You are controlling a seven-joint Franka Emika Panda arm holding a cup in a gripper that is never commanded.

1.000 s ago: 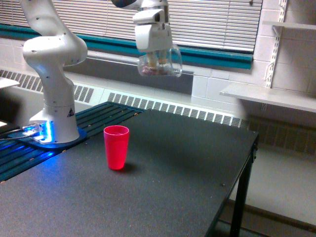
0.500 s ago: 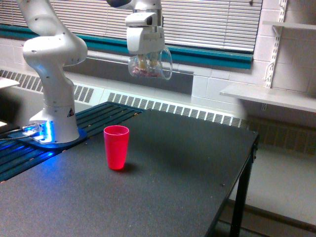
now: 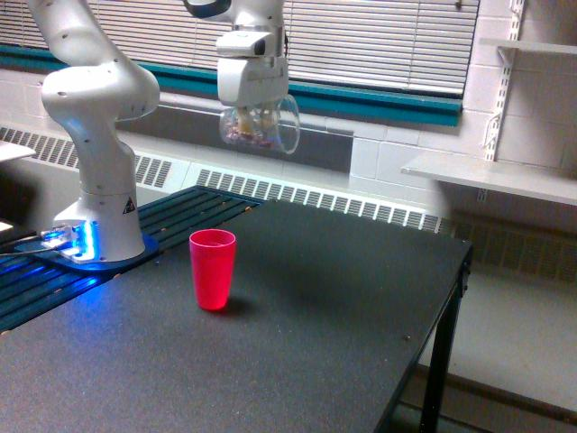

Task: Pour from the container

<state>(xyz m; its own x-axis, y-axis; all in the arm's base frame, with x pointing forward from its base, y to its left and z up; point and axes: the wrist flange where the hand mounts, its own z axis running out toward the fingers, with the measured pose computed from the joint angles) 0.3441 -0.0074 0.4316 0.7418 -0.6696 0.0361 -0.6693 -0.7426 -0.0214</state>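
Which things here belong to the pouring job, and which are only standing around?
Belong to the job:
- clear cup with handle, held up in the tool
- red cup, upright on the table

Only standing around:
- wall shelf
- window blinds

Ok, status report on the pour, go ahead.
Gripper shut on clear cup, held high, tipped on its side, contents inside. Red cup upright on table, below the clear cup. Nothing in between.

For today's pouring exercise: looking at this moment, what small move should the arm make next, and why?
Probably carry the clear cup a bit further toward the exterior view's left and lower it: the gripper holds it tipped on its side, high above the table, slightly right of the red cup.
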